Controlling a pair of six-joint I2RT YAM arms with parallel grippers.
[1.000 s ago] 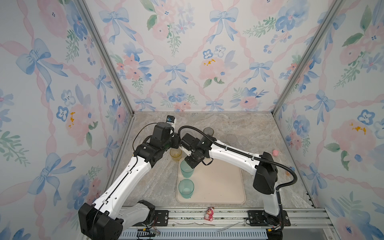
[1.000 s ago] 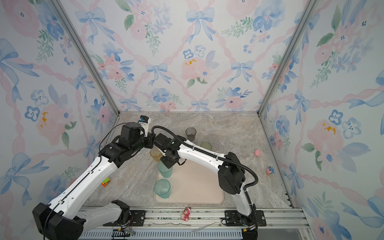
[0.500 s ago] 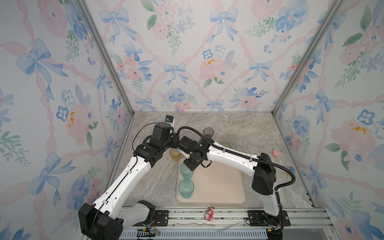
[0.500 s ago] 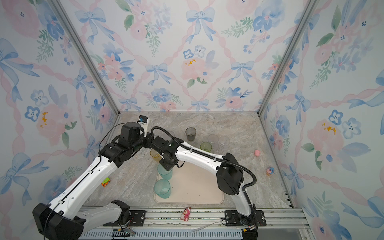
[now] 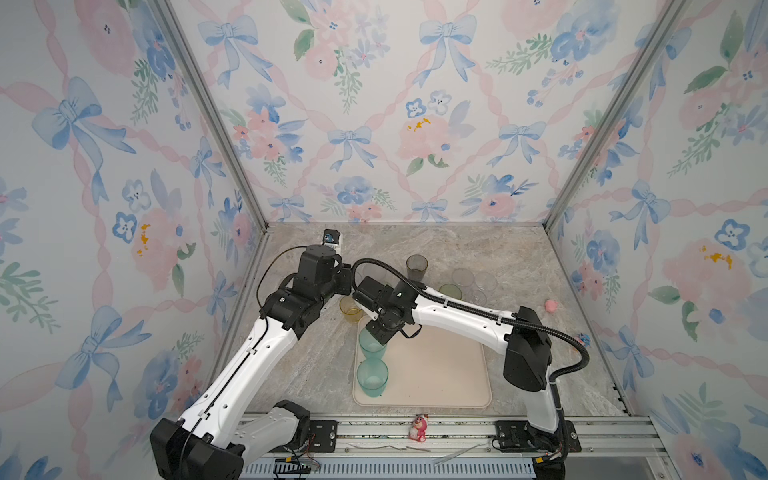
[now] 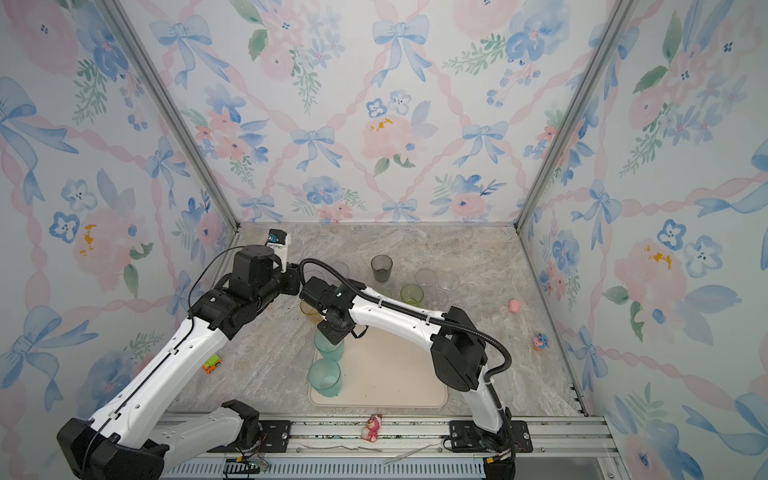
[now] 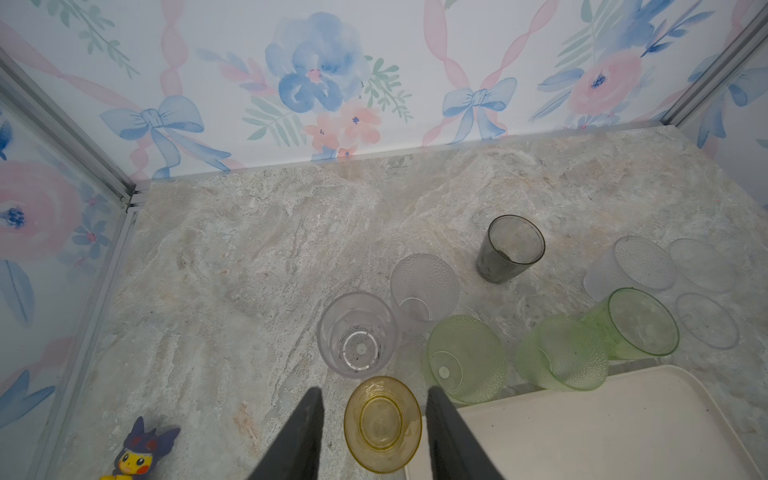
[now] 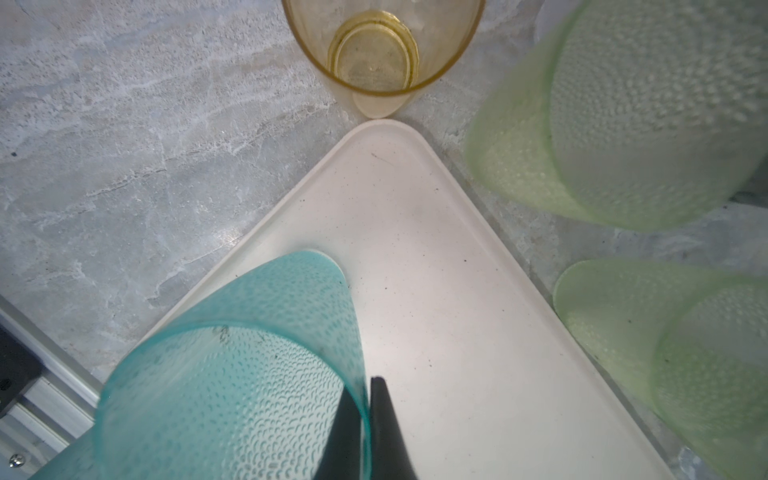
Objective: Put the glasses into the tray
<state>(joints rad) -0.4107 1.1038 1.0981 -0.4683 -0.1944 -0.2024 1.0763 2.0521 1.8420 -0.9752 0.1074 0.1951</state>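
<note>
No writing, brand or number can be read anywhere. The glasses [image 7: 510, 249] and the tray [image 7: 623, 436] look plain; a blue mark on the camera block [image 5: 331, 237] is too small to read.

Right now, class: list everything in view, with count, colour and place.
Tray: one, cream, near middle of the table.
Standing teal glass: one, teal, tray's near left corner.
Held teal glass: one, teal, at tray's far left corner.
Yellow glass: one, yellow, just beyond that corner.
Grey glass: one, smoky, behind the tray.
Green glasses: three, pale green, along tray's far edge.
Clear glasses: five, clear, behind the tray.
Small toys: four, mixed colours, table's edges.
Pink figure: one, pink, front rail.
Left tool: one, black, part open and empty, high above the table.
Right tool: one, black, shut on the held teal glass.
</note>
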